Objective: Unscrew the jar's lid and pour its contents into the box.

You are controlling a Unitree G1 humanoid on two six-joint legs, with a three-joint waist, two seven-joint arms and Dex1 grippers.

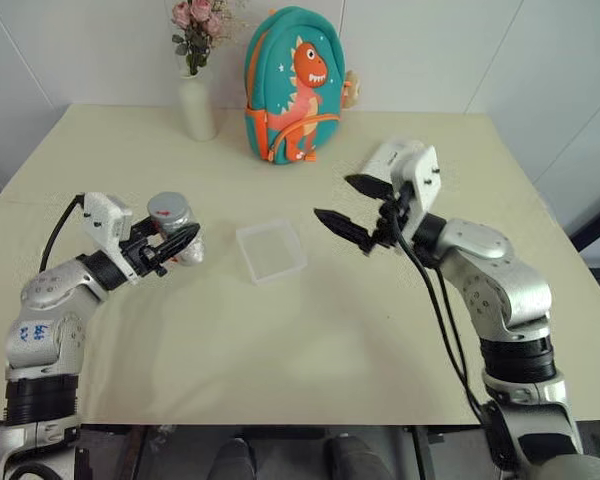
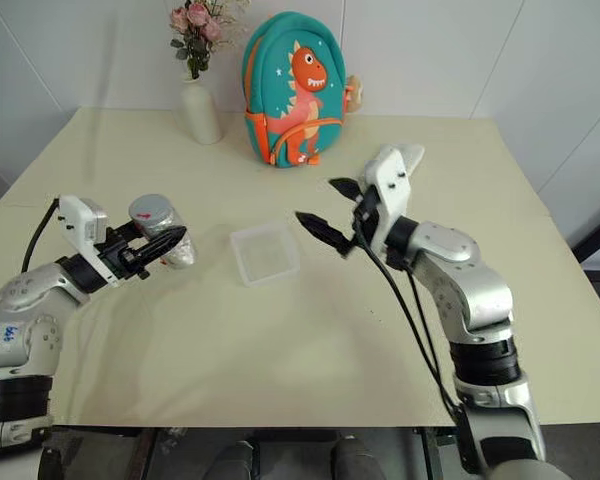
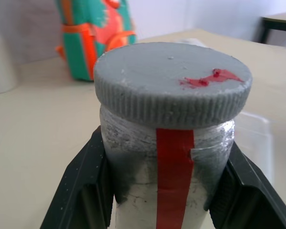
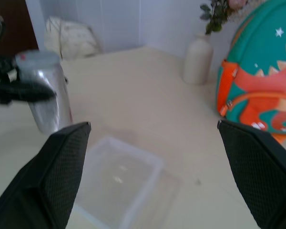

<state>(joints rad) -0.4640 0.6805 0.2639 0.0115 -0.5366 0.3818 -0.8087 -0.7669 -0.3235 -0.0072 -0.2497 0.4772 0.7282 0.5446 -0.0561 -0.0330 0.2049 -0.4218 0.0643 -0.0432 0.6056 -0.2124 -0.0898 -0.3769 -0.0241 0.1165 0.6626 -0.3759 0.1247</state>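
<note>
Cream tabletop (image 1: 310, 350) runs back to a white wall, where a teal dinosaur backpack (image 1: 290, 85) stands beside a white flower vase (image 1: 197, 105). Right gripper (image 1: 358, 213) hangs with its jaws spread wide, empty, just right of the clear plastic box (image 1: 270, 250) at the middle. Left gripper (image 1: 175, 243) is clamped round the jar (image 3: 169, 162) (red strip down its side), left of the box, grey lid (image 3: 171, 83) screwed on.

My left gripper's fingers (image 3: 88, 191) look like matt black plastic, faintly pebbled. The lid (image 3: 173, 83) is dull grey with a ribbed edge. The jar (image 3: 167, 171) has crinkly silvery wrap and a glossy red strip. The box (image 1: 270, 250) is clear, smooth plastic. The tabletop (image 1: 310, 340) is matt cream. The backpack (image 1: 288, 85) looks like soft fabric.
</note>
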